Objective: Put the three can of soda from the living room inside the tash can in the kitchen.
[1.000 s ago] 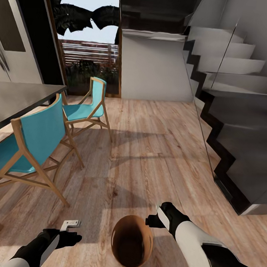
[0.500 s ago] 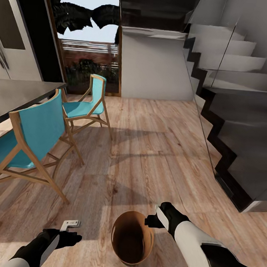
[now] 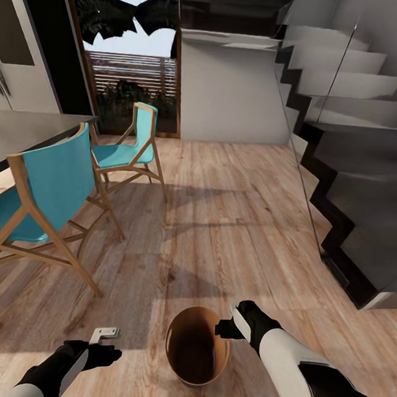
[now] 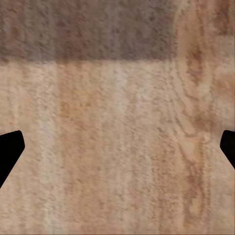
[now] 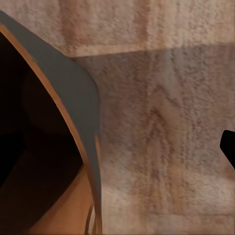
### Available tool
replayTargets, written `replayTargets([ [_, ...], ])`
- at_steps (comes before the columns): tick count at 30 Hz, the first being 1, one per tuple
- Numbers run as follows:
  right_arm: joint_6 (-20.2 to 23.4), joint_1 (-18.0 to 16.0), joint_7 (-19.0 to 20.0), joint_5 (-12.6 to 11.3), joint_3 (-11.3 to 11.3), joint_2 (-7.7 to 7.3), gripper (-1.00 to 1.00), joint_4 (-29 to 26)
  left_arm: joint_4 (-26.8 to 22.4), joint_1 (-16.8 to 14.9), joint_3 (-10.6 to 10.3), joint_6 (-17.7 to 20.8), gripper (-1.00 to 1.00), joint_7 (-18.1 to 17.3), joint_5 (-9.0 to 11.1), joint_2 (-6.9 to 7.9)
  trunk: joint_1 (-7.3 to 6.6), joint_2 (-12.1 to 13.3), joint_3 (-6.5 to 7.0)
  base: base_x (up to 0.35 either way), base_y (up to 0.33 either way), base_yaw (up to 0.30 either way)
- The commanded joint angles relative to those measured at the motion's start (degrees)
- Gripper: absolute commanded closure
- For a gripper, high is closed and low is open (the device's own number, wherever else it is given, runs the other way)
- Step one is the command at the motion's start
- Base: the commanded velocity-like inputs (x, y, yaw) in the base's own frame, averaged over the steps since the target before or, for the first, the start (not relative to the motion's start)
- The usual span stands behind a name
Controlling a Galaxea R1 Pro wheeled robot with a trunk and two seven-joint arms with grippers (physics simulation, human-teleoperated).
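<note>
Left gripper [image 3: 107,338]: arm low, fingers spread wide over bare wood floor [image 3: 233,213].
Right gripper [image 3: 225,323]: poised at the rim, seemingly released (one fingertip visible).
Trash can [image 3: 197,346]: upright between both arms.

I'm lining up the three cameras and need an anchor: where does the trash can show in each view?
Head view: trash can at bottom centre, on the floor between the two arms, beside the right gripper.
Left wrist view: not in it.
Right wrist view: its rim and brown inside take up the left side.
Shared landmark: the wood floor.
</note>
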Motion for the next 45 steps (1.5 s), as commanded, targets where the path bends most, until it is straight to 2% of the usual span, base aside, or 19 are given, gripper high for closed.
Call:
replayTargets([
  [1,0.00,0.00,0.00,0.00,0.00,0.00,-1.00,-0.02,0.00,0.00,0.00,0.00,-1.00,0.00,0.00,0.00,0.02,-0.02,-0.23,0.000,0.000,0.000],
  [22,0.00,0.00,0.00,0.04,0.00,0.00,-1.00,0.01,0.00,-0.04,0.00,-0.03,-1.00,0.04,0.00,0.00,0.56,-0.30,-4.88,0.000,0.000,0.000],
  [45,0.00,0.00,0.00,0.02,0.00,0.00,-1.00,0.01,-0.02,-0.03,0.00,-0.08,-1.00,0.09,0.00,0.00,0.56,-0.30,-4.88,0.000,0.000,0.000],
])
